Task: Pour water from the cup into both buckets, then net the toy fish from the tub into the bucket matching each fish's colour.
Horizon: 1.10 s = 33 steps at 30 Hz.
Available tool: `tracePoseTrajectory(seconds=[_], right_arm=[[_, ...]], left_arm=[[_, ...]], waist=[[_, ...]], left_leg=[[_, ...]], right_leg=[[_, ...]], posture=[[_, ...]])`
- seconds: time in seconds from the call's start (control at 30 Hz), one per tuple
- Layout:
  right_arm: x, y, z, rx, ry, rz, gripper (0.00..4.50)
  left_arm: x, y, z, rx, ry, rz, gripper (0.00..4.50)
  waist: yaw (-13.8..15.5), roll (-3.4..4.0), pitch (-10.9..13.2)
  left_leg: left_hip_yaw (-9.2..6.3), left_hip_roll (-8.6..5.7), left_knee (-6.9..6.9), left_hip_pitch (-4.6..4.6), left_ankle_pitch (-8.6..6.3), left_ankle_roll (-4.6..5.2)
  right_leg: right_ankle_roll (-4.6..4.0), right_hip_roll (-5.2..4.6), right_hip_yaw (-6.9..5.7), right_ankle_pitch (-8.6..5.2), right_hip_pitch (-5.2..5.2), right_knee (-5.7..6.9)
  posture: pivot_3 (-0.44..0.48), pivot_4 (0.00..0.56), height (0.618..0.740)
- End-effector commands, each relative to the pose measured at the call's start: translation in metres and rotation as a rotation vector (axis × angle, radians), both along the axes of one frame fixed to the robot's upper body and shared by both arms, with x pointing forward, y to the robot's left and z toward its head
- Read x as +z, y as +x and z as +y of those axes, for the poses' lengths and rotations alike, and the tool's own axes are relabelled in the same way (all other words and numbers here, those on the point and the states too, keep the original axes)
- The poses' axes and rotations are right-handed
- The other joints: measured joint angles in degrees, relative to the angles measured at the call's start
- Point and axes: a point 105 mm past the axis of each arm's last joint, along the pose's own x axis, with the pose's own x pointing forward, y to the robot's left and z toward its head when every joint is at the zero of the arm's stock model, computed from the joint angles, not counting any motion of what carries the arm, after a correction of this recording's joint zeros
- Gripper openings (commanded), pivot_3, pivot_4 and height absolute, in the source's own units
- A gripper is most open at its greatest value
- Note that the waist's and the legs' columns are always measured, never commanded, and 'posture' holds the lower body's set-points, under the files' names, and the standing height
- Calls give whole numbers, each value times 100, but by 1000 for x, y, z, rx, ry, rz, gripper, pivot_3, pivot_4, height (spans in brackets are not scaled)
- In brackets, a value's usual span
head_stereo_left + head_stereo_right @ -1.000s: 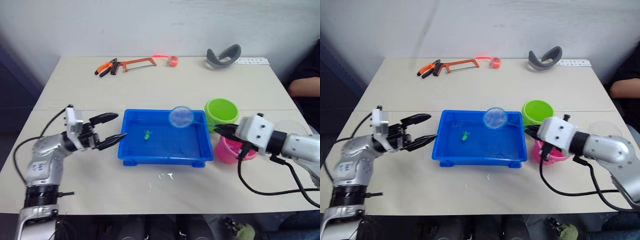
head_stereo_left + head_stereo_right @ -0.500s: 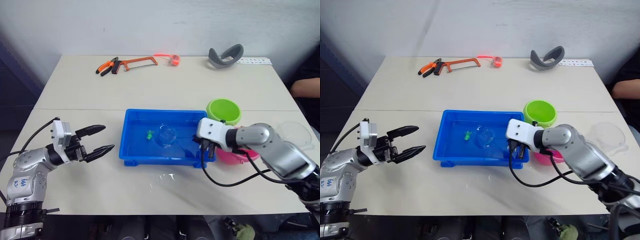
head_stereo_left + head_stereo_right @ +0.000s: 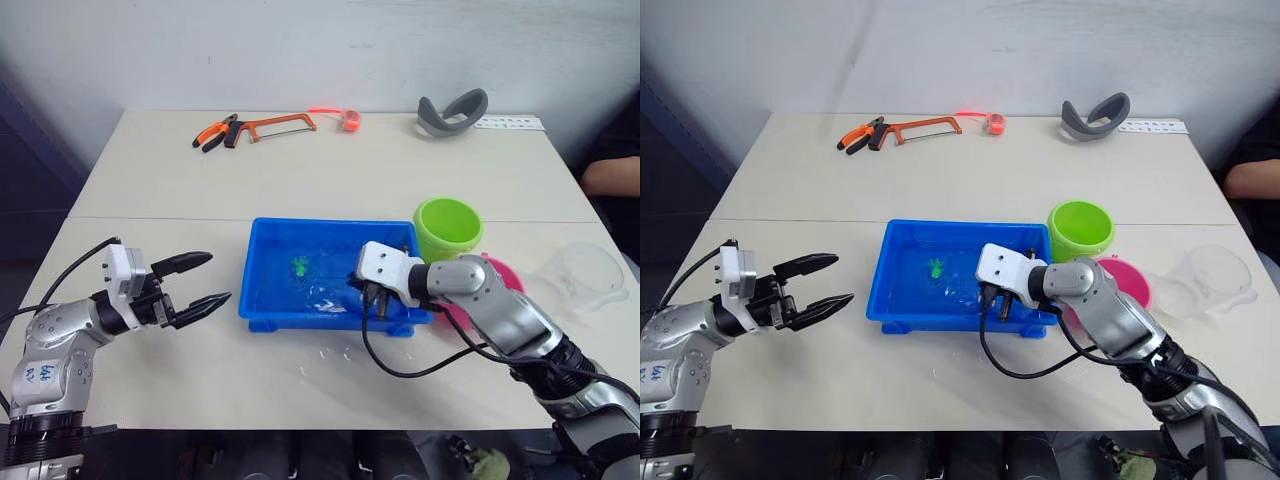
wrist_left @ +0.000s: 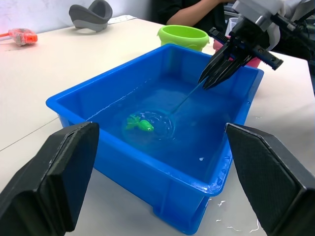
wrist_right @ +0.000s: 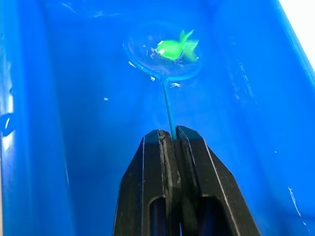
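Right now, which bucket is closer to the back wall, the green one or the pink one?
The green bucket. It stands farther back, beside the blue tub's far corner; the pink bucket sits nearer the robot, partly behind its right arm.

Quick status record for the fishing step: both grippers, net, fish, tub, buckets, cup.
right gripper: shut on the net handle, over the tub
net: hoop in the water, around the green fish
green fish: in the tub, at the hoop
tub: holds water
left gripper: open, beside the tub, apart from it
green bucket: upright, behind the pink bucket
pink bucket: beside the tub
cup: on the table
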Motion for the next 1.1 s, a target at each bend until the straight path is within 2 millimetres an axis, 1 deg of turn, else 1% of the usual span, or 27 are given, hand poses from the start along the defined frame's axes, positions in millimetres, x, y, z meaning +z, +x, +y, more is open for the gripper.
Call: tracePoseTrajectory(seconds=[0.03, 0.27, 0.33, 0.4, 0.5, 0.53, 0.6, 0.73, 0.83, 0.93, 1.0, 1.1], right_arm=[[21, -8, -2, 28, 63, -55, 0], [35, -28, -15, 13, 135, -83, 0], [40, -37, -22, 8, 152, -97, 0], [45, -44, -26, 11, 170, -125, 0], [37, -56, -43, -17, 159, -115, 0], [38, -57, -50, -47, 178, -125, 0], [40, -57, -55, -81, 205, -142, 0], [41, -72, -63, -83, 233, -177, 0], [54, -76, -68, -100, 271, -228, 0], [65, -79, -76, -117, 272, -265, 0], [71, -79, -87, -152, 253, -284, 0], [86, -74, -111, -227, 234, -347, 0]], left_arm=[[11, -4, -2, -12, 2, -49, 4452], [16, -3, -13, -60, -28, -72, 4452], [25, 2, -18, -68, -79, -102, 4452], [29, 4, -23, -93, -94, -112, 4452], [30, 8, -36, -161, -79, -102, 4452], [33, 10, -40, -179, -83, -107, 4452], [35, 13, -44, -194, -88, -113, 4452], [36, 20, -60, -243, -98, -99, 4452], [36, 22, -71, -277, -111, -83, 4452], [38, 25, -79, -292, -127, -75, 4452], [42, 27, -86, -300, -146, -75, 4452], [46, 29, -97, -315, -165, -66, 4452]], waist=[[-4, 0, 0], [8, -1, 0], [23, 0, 0], [38, -2, 0], [61, -3, -1], [64, -3, -1], [72, -3, -1], [78, -3, -1], [80, -3, -1], [102, -3, -1], [133, -4, -1], [156, -4, 0]], left_leg=[[0, 1, 0, 0, 0, 0], [1, 3, -3, -1, -1, -2], [1, 3, -3, 1, -1, -2], [-4, 2, -3, 1, -1, -2], [-3, 1, -3, 0, -1, -2], [-4, 1, -4, 1, -1, -2], [0, 1, -4, 1, -1, -1], [3, 4, -4, 5, 0, -3], [6, 4, -6, 8, 0, -3], [7, 2, -2, 8, 1, -2], [5, 3, -2, 8, 1, -2], [6, 1, -2, 8, 1, -1]], right_leg=[[0, 1, 0, 0, -1, 0], [0, 2, 1, 0, -2, -2], [0, 2, 3, 0, 1, -2], [1, 1, -1, 0, 3, -2], [1, 3, 0, 0, 4, -7], [1, 4, -2, 0, 7, -8], [2, 6, -1, 0, 7, -9], [2, 12, 3, 0, 7, -5], [3, 14, 7, 0, 7, -5], [3, 13, 9, 0, 9, -2], [3, 14, 8, 0, 9, -2], [3, 13, 8, 0, 10, -5]], posture=[[0, 150, 740], [0, 150, 740], [0, 150, 740], [0, 150, 740], [0, 150, 740], [0, 150, 740], [0, 150, 740], [0, 150, 740], [0, 150, 740], [0, 150, 740], [0, 150, 740], [0, 150, 740]])
